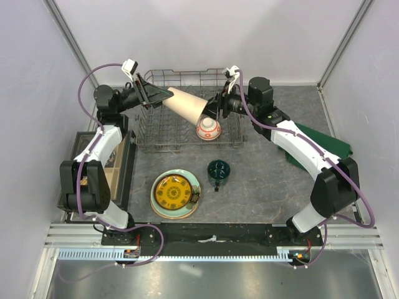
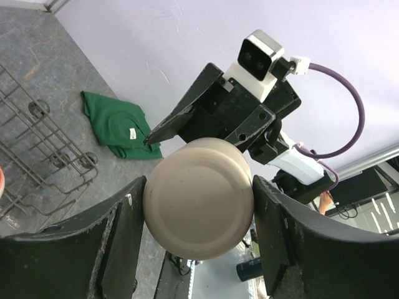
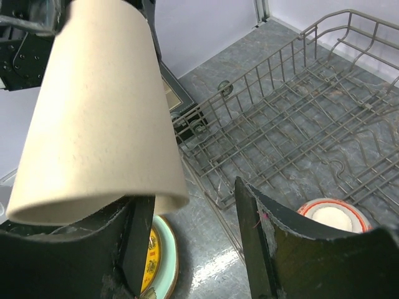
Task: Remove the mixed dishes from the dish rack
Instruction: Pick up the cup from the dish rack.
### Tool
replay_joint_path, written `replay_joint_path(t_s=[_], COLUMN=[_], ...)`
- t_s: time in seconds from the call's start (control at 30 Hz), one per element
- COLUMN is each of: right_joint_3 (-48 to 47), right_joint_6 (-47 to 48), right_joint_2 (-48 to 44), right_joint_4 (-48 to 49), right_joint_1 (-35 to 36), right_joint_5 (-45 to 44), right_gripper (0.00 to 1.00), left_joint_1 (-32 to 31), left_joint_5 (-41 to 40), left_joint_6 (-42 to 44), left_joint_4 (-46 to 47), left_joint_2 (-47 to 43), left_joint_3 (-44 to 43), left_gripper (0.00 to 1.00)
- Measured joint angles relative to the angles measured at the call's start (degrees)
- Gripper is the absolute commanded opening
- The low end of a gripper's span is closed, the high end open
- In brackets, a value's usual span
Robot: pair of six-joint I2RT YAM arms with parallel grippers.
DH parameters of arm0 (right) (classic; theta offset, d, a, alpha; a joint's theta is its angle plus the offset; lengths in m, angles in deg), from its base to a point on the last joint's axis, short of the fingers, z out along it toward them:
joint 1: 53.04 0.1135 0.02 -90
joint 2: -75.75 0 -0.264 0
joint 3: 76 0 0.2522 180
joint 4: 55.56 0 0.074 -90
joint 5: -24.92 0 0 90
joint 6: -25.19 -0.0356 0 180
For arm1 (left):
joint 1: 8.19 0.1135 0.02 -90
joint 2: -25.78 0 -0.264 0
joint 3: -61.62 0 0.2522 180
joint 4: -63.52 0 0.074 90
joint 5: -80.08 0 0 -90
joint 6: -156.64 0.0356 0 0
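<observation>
The tall beige cup hangs on its side above the dish rack, between both arms. My left gripper is shut on its narrow base. My right gripper is open at the wide rim; in the right wrist view the cup lies over one finger, the other stands apart. The red-and-white bowl sits in the rack. The dark green mug stands on the table. The yellow plate lies on the pale-green plate. The cream floral plate is not visible.
A flat dark-framed tray lies left of the rack. A green cloth lies at the right under my right arm. The rack's wire wall is well below my right gripper.
</observation>
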Motion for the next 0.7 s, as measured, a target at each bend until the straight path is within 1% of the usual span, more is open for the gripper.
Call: replay_joint_path(t_s=[0.1,0.2,0.23,0.3,0.33,0.5,0.53,0.57,0.6,0.63,0.7], right_joint_3=[-0.5,-0.52,-0.52,-0.55,-0.63,-0.85,-0.85,-0.85,-0.87,-0.92,-0.96], right_joint_6=[0.02,0.02,0.02,0.04,0.07,0.0,0.02,-0.02,-0.09,-0.04,-0.02], right_joint_2=[0.37,0.52,0.59,0.81,0.96,1.16,1.16,1.16,1.18,1.16,1.16], right_joint_4=[-0.04,-0.07,-0.07,-0.04,-0.04,0.11,0.07,0.07,0.11,0.2,0.24], right_joint_1=[0.5,0.92,0.98,1.11,1.2,1.4,1.4,1.4,1.33,1.25,1.14], right_joint_5=[0.04,0.24,0.33,0.46,0.48,1.07,1.22,1.44,1.7,1.95,2.4], right_gripper=[0.59,0.54,0.5,0.45,0.41,0.27,0.22,0.2,0.18,0.12,0.08], left_joint_1=[-0.59,-1.14,-1.25,-1.33,-1.33,-1.33,-1.33,-1.31,-1.31,-1.31,-1.31], left_joint_5=[-0.13,-0.9,-1.14,-1.36,-1.42,-1.79,-1.81,-1.84,-1.84,-1.81,-1.81], left_joint_6=[0.02,0.02,0.02,0.02,0.02,0.2,0.2,0.2,0.17,0.15,0.09], left_joint_4=[-0.15,-0.39,-0.46,-0.52,-0.5,-0.74,-0.79,-0.79,-0.76,-0.76,-0.79], left_joint_2=[-0.44,-1.03,-1.27,-1.66,-1.88,-2.01,-2.03,-2.01,-2.03,-2.12,-2.34], left_joint_3=[1.27,2.1,2.21,2.36,2.43,2.84,2.89,2.91,2.99,3.17,3.43], left_gripper=[0.02,0.02,0.01,0.02,0.02,0.02,0.02,0.02,0.03,0.06,0.12])
